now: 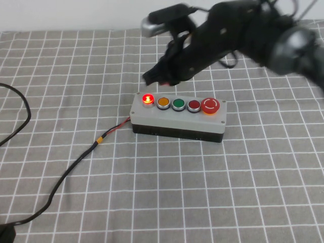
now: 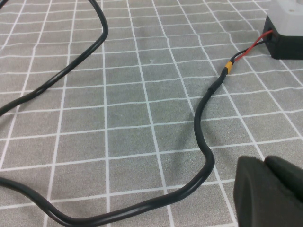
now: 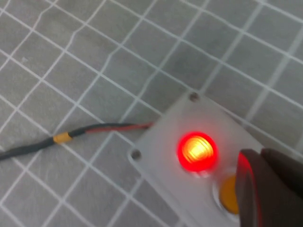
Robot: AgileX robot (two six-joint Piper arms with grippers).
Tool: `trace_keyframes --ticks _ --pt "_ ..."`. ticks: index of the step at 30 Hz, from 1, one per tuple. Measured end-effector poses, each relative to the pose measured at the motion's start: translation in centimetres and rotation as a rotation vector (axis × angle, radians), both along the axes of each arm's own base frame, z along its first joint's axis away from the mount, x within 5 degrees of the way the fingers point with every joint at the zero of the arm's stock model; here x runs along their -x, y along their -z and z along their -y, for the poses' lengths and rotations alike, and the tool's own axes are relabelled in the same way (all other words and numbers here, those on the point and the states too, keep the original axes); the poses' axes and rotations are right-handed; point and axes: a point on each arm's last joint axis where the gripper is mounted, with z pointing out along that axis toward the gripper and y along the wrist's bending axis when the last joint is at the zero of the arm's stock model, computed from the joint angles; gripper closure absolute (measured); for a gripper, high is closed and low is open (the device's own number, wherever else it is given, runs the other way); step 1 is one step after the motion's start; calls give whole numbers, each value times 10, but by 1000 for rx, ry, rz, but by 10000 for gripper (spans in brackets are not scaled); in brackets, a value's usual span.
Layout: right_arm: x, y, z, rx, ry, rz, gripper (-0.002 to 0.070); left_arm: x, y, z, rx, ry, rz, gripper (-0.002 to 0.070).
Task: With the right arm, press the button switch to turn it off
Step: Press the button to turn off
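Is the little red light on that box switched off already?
No, the small red lamp on the button switch glows brightly, with the right hand just above it.

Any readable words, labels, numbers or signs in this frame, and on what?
No words or numbers are readable anywhere.
The button switch: a white curved arrow mark on the mushroom button, no lettering.
Right gripper, above the box's lamp end: no text.
Left gripper, near the cable: no text.

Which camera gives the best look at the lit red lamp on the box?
The right wrist view: the lamp glows large, beside the right gripper. The high view shows it small on the button switch. The left wrist view misses it, showing the left gripper.
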Motion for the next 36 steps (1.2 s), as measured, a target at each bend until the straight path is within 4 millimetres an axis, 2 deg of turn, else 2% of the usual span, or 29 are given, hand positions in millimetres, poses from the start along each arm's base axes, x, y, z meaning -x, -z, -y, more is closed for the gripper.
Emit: trace_keyframes --ticks 6,11,36 --pt "-16 28 -25 6 -25 -16 692 0 0 0 0 0 0 678" --pt "-24 42 -33 5 -27 -30 692 0 0 0 0 0 0 678" --pt "-25 50 -36 18 -37 -69 692 0 0 0 0 0 0 678"
